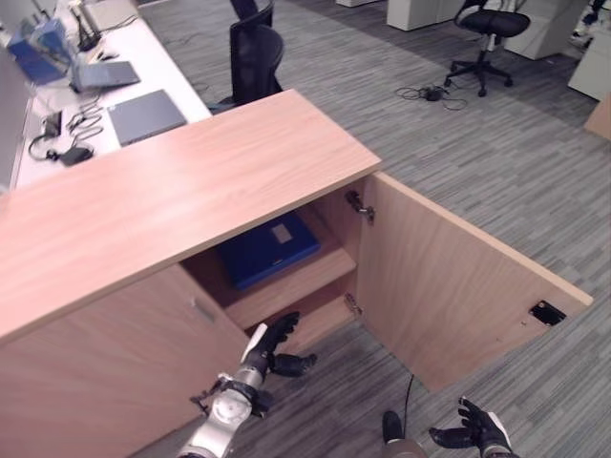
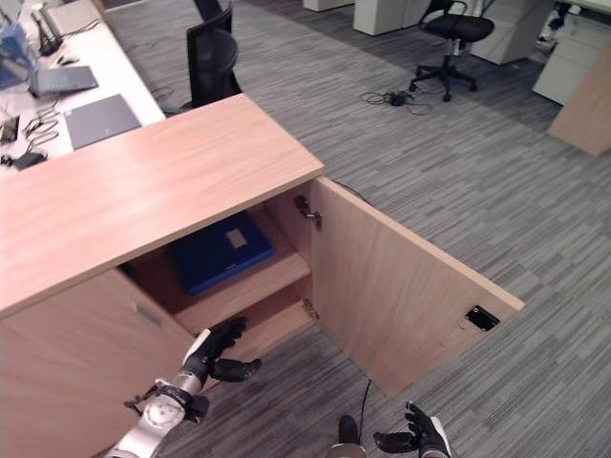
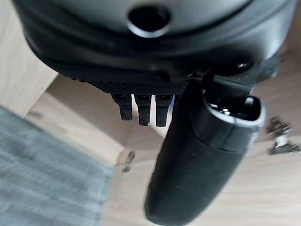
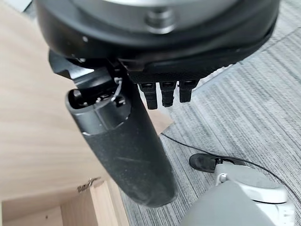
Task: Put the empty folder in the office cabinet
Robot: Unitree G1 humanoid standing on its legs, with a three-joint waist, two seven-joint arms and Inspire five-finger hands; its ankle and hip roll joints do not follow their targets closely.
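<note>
The blue folder (image 1: 268,248) lay flat on the upper shelf (image 1: 291,284) inside the office cabinet (image 1: 181,181), a pale label on its cover facing up. So the main part of the task looked already done to me: the folder was in its place and neither hand held it.

The left hand (image 1: 277,345) hung just in front of the open compartment, below the shelf edge, with its fingers relaxed and spread apart and the thumb standing out to the side; nothing was between them. The right hand (image 1: 480,432) was low at the near right, above the grey carpet floor (image 1: 496,181), also with loose, parted fingers and empty. In its own wrist view the fingers looked straight and the thumb free.

The cabinet door (image 1: 449,277) stood wide open, swung out to the right on its hinges (image 1: 359,204), with its free edge far from the cabinet body. I judged that what remained, if anything, was to draw the left hand clear of the opening and perhaps to close the door. For that, the right hand was nearer to the door's outer side; it would need to come behind the panel and push it leftward, while the left hand stayed out of the gap so it was not caught.
</note>
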